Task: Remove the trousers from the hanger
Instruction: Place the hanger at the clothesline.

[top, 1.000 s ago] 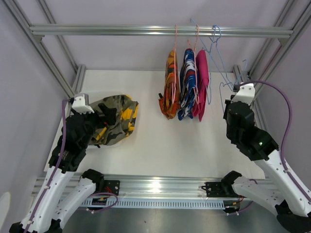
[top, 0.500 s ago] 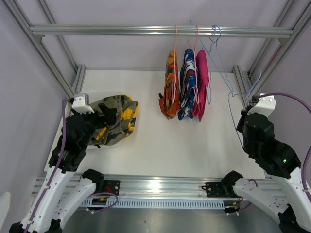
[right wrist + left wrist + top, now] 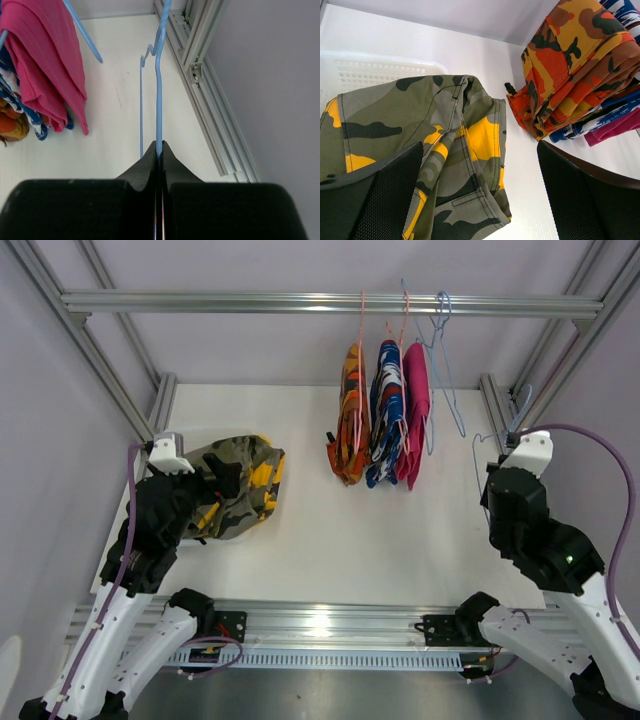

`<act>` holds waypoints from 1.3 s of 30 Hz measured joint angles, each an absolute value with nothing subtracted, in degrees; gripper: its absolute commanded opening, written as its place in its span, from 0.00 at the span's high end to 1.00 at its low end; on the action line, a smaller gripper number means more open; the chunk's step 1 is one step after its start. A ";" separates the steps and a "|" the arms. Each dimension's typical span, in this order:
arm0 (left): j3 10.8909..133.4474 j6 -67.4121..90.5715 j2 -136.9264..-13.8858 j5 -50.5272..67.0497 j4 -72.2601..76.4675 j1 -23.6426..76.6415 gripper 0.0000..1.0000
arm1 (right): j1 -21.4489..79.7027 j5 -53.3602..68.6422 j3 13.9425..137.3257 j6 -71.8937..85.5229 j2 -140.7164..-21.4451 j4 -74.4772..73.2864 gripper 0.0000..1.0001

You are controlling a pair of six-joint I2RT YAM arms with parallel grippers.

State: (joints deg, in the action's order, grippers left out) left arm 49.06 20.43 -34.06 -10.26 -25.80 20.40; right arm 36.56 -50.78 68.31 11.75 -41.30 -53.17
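Right arm: it has swung out toward 3 o'clock and eased a touch back in, carrying a thin light-blue wire hanger [image 3: 158, 100] away from the hanging row!
Right end effector [image 3: 159, 152]: pressed together, pinching that blue wire between its black tips. The wire is bare, with no cloth on it.
Second blue wire hanger [image 3: 447, 360]: hooked on the aluminium rail [image 3: 250, 302] at 1 o'clock, also bare as far as the overhead view shows.
Left arm: has not budged over the last second, parked at 9 o'clock.
Left end effector [image 3: 480, 150]: spread wide, holding nothing, hovering just over the olive-yellow camouflage cloth trousers [image 3: 240, 485].
Camouflage trousers: off their hanger, lying crumpled at 9 o'clock, with a white plastic basket [image 3: 370, 70] peeking out behind them.
On the rail: the orange patterned trousers [image 3: 352, 410], the blue-red-white patterned trousers [image 3: 386, 405] and the plain magenta pink trousers [image 3: 416, 410] hang side by side at 12 to 1 o'clock, their hems just above the white surface [image 3: 320, 530].
What it means: the emptied hanger looks to be on its way out of the work zone. By my reading three pairs still need unhooking, the pink pair nearest the right arm.
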 measured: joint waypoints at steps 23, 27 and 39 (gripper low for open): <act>49.06 20.25 -33.71 -10.28 -25.78 20.40 0.01 | 16.08 -30.30 79.88 3.75 -58.59 -34.11 1.00; 49.06 19.88 -33.65 -10.28 -25.78 20.40 0.01 | 15.07 -27.90 82.65 2.35 -60.42 -31.29 1.00; 48.97 19.81 -32.64 -10.26 -25.76 20.40 0.01 | 11.03 -21.37 88.33 0.10 -67.44 -27.03 1.00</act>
State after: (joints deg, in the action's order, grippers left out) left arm 48.97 19.81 -32.64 -10.26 -25.76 20.40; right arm 11.03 -21.37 88.33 0.10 -67.44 -27.03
